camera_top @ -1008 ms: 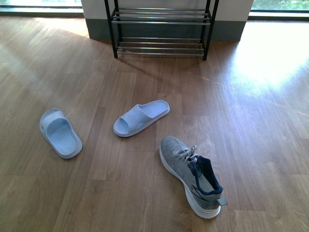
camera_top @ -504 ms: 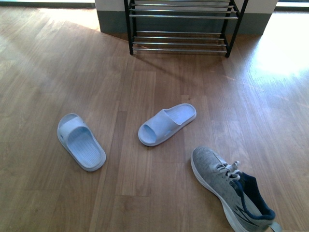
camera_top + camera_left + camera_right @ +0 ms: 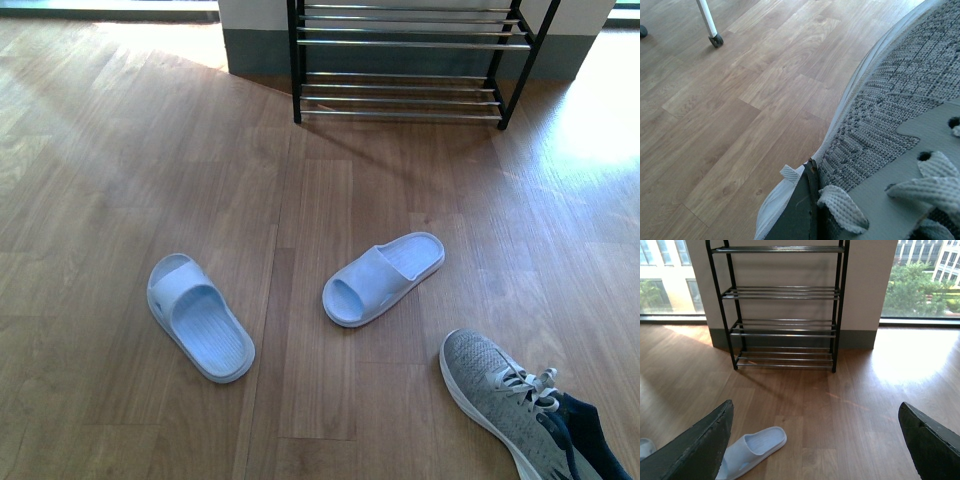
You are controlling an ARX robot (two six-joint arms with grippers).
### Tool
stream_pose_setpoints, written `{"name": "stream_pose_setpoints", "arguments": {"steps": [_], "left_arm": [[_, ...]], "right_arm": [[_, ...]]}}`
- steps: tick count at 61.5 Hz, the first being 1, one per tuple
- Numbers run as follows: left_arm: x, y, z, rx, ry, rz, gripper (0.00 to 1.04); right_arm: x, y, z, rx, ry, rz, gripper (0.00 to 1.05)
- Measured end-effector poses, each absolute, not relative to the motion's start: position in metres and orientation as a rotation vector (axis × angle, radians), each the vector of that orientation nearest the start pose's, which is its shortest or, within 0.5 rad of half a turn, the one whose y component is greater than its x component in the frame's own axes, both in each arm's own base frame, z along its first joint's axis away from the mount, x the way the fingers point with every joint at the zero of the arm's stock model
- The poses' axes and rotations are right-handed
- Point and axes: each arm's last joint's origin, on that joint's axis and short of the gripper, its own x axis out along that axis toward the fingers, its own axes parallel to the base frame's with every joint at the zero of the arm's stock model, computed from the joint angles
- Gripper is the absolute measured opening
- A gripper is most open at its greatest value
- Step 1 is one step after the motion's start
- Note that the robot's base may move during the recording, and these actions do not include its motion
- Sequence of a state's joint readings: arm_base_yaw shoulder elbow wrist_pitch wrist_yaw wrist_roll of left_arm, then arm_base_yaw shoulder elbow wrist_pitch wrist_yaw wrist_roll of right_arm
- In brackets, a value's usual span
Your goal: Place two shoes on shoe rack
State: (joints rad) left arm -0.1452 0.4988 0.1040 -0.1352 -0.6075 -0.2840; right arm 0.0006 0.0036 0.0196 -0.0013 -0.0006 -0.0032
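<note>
Surveying from the largest item down, the wooden floor (image 3: 120, 150) carries everything. The shoe rack (image 3: 410, 60) stands at the upper centre-right of the front view, with no shoe on any visible shelf. One grey sneaker (image 3: 495, 395) sits on its sole in the lower right corner of that view, toe toward the upper left and heel cut off by the frame edge, well apart from the rack. Two pale slippers (image 3: 200, 320) (image 3: 385, 278) lie at mid-frame.

Handling, as judged: the sneaker is light. Its knit is soft and will buckle under a pinch, while the thick sole is stiffer. The heel collar or the sidewall above the sole is the sounder hold. Loose laces may snag.

The left pincer (image 3: 807, 212) shows one dark finger against a knit upper (image 3: 890, 110) beside the laces. Its other finger is hidden, so grip cannot be told, nor whether this is the same sneaker. The right pincer (image 3: 815, 410) is spread wide and empty, facing the rack with no sneaker near it.
</note>
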Motion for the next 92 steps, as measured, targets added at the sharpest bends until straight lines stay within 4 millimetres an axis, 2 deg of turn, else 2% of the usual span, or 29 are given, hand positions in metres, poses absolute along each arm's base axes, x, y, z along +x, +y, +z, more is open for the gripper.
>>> {"name": "stream_pose_setpoints", "arguments": {"steps": [37, 40, 43, 52, 57, 62, 69, 73, 80, 92], "left_arm": [[0.118, -0.001, 0.145, -0.077, 0.428, 0.515, 0.02], [0.118, 0.000, 0.145, -0.077, 0.428, 0.516, 0.02], [0.118, -0.001, 0.145, -0.077, 0.428, 0.515, 0.02], [0.117, -0.001, 0.145, -0.077, 0.428, 0.515, 0.02], [0.117, 0.000, 0.145, -0.077, 0.428, 0.517, 0.02], [0.117, 0.000, 0.145, -0.077, 0.428, 0.515, 0.02], [0.117, 0.000, 0.145, -0.077, 0.428, 0.516, 0.02], [0.117, 0.000, 0.145, -0.078, 0.428, 0.516, 0.02], [0.117, 0.000, 0.145, -0.077, 0.428, 0.515, 0.02], [0.117, 0.000, 0.145, -0.077, 0.428, 0.516, 0.02]], "right_arm": [[0.097, 0.000, 0.170, -0.003, -0.015, 0.001, 0.96], [0.098, 0.000, 0.168, 0.001, 0.073, 0.074, 0.96], [0.110, -0.005, 0.165, 0.000, 0.233, 0.154, 0.96], [0.155, -0.027, 0.153, -0.128, 0.356, 0.090, 0.96], [0.188, -0.039, 0.131, -0.230, 0.441, 0.068, 0.96], [0.207, -0.045, 0.089, -0.281, 0.578, 0.095, 0.96], [0.202, -0.047, 0.037, -0.279, 0.759, 0.153, 0.96], [0.193, -0.049, 0.015, -0.244, 0.864, 0.179, 0.96], [0.186, -0.054, 0.001, -0.206, 0.939, 0.206, 0.96], [0.197, -0.073, -0.012, -0.164, 0.961, 0.165, 0.96]]}}
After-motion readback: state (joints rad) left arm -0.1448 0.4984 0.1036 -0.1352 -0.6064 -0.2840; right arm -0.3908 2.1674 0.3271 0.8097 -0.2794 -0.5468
